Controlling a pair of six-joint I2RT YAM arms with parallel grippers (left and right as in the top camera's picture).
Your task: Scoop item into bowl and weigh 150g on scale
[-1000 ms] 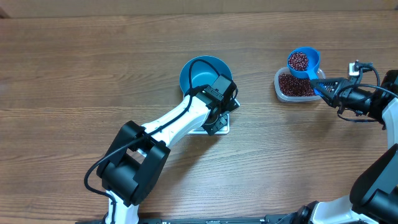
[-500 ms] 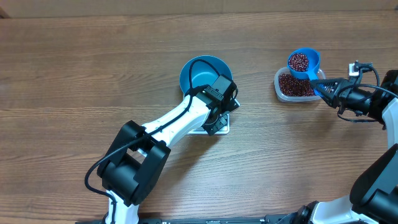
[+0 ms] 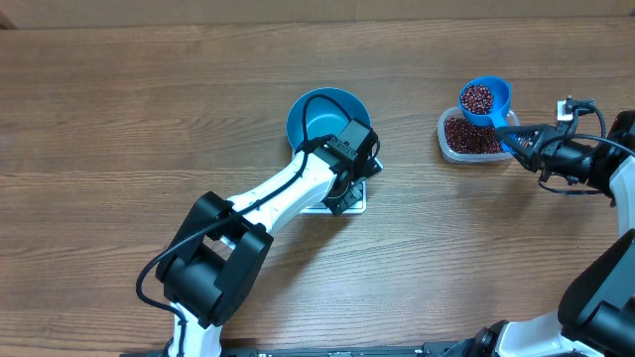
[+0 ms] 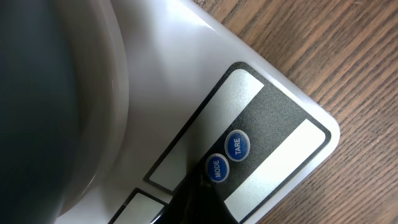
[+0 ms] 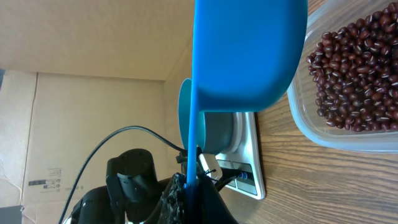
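Beans (image 3: 477, 96) fill scoop (image 3: 502, 97) clamped by right gripper (image 3: 523, 142); closed left gripper (image 3: 343, 195) over scale (image 3: 355, 206).

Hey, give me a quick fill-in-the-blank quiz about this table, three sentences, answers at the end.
The blue scoop holds red-brown ____.
The blue bowl sits on the white ____.
Beside the MODE button is one labelled ____.
Missing words: beans; scale; TARE.

A robotics lab bench, it seems; wood-grain table (image 3: 119, 119), cardboard box (image 5: 62, 124) behind, cabled robot arm (image 3: 288, 188) over it.
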